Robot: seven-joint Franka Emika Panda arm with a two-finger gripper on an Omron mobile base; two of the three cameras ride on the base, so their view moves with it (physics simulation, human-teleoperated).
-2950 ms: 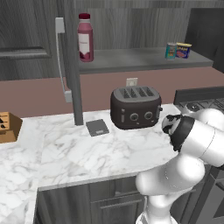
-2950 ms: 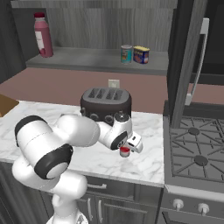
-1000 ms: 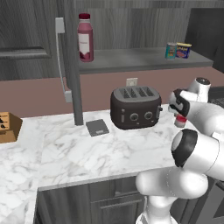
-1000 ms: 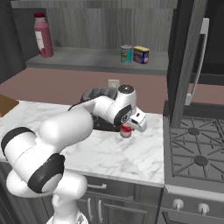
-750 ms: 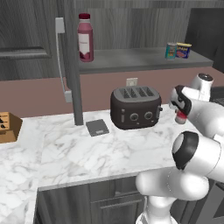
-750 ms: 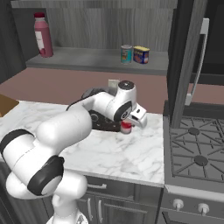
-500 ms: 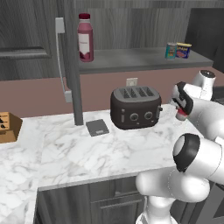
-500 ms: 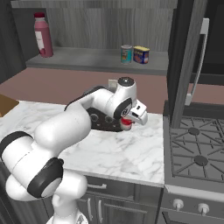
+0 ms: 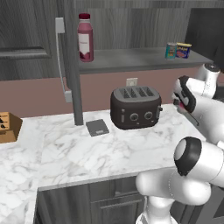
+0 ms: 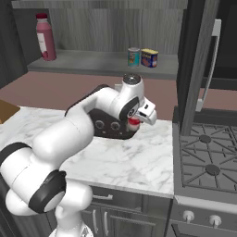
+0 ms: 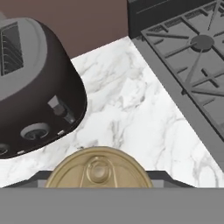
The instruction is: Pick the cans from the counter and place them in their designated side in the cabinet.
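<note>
The hand (image 10: 135, 121) pinches the red can (image 10: 134, 122) and holds it in the air above the marble bench (image 10: 125, 159), beside the right end of the dark toaster (image 9: 134, 106). In the hand view the can's tan lid (image 11: 99, 169) sits between the finger tips, with the toaster (image 11: 35, 87) at left and bare marble beneath. From the left base camera only a sliver of red (image 9: 178, 103) shows against the white wrist, so the can's label and the fingers themselves are hard to make out.

Just right of the bench end lies the stove (image 10: 208, 162) with its grey grates. Above it, the open cabinet door (image 10: 196, 60) with its long silver handle (image 10: 209, 65) stands edge-on between the hand and the dark space further right.

On the cabinet shelf (image 10: 92, 62), up and behind the hand, the teal can (image 10: 134, 56) stands just beside the blue tin with a yellow top (image 10: 149, 58); the tall dark-red bottle (image 10: 44, 37) stands well apart at the shelf's far left. A second door with a bar handle (image 9: 61, 61) hangs left of the bottle. A small grey square pad (image 9: 97, 127) lies on the bench left of the toaster, and a wooden block (image 9: 8, 127) is cut off at the left edge.
</note>
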